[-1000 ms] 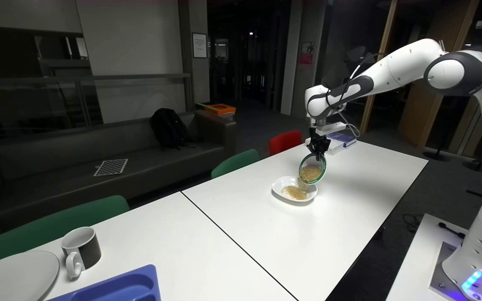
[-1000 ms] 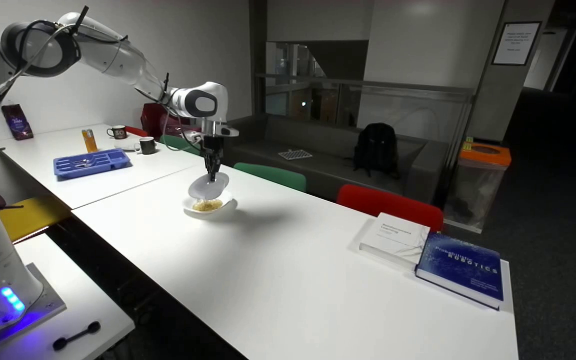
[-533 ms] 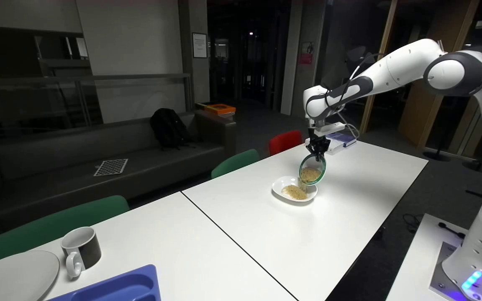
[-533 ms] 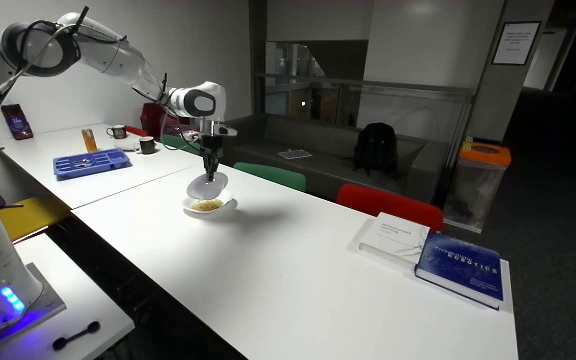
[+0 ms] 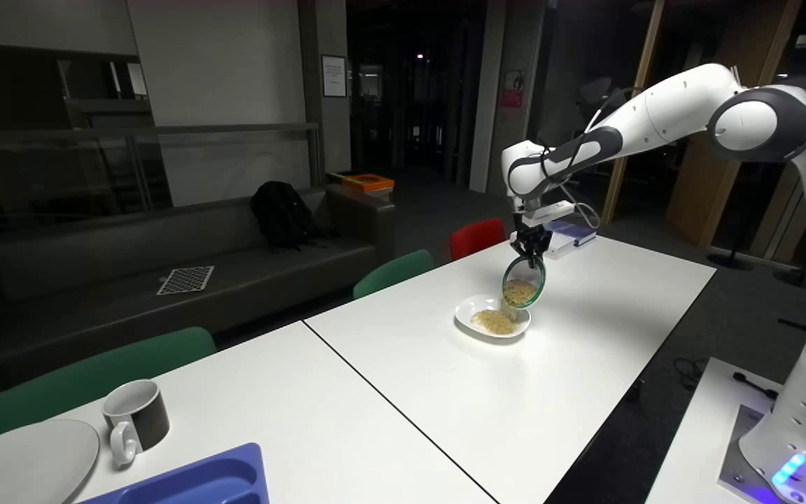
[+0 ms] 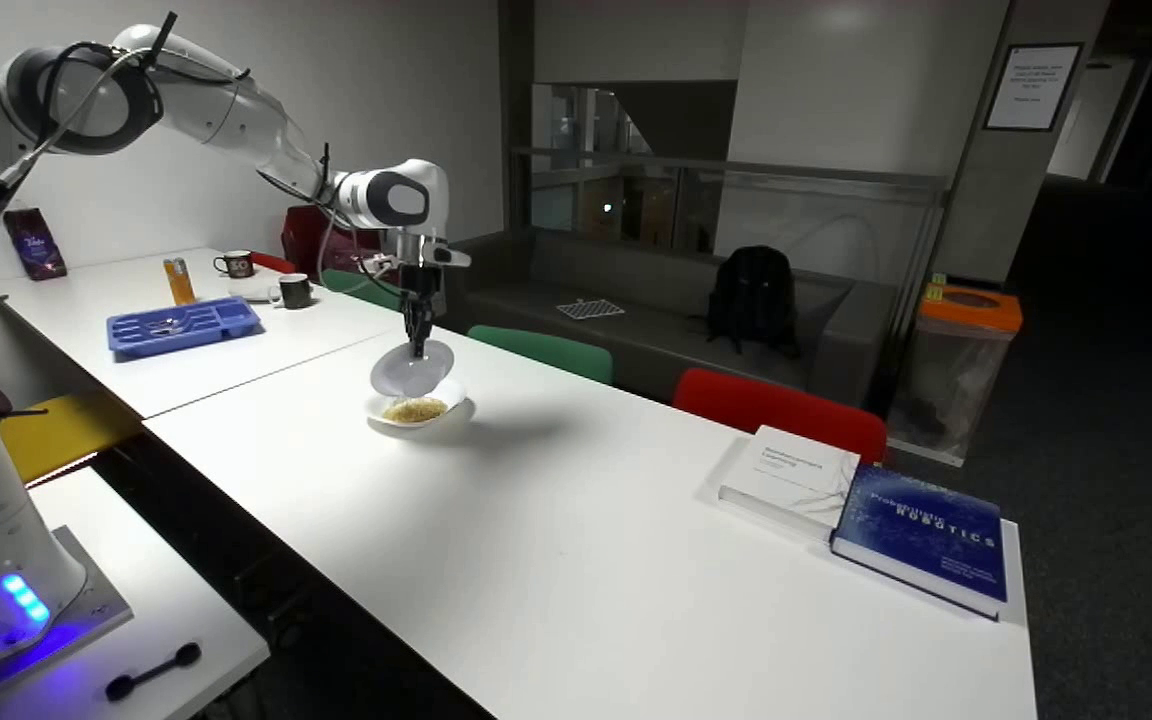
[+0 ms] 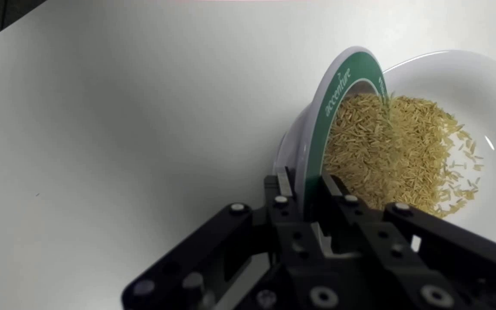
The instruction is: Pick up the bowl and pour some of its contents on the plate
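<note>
Long-grain rice [image 7: 416, 150] is tipped from a green-rimmed Accenture bowl [image 5: 517, 271] onto a white plate [image 5: 469, 313] on the counter [image 5: 403, 392]. The bowl is held on edge, its rim pinched by the tool [image 7: 308, 189], its lower lip over the plate's far right part in an exterior view. Over the past second, bowl and tool have been shifted and turned only slightly, and the plate has been left in place; blurred grains are caught at the lip, where the pour is judged to be under way. A heap has been laid on the plate and a fair share kept in the bowl, so the call for "some" appears met; the bowl may next need to be righted.
</note>
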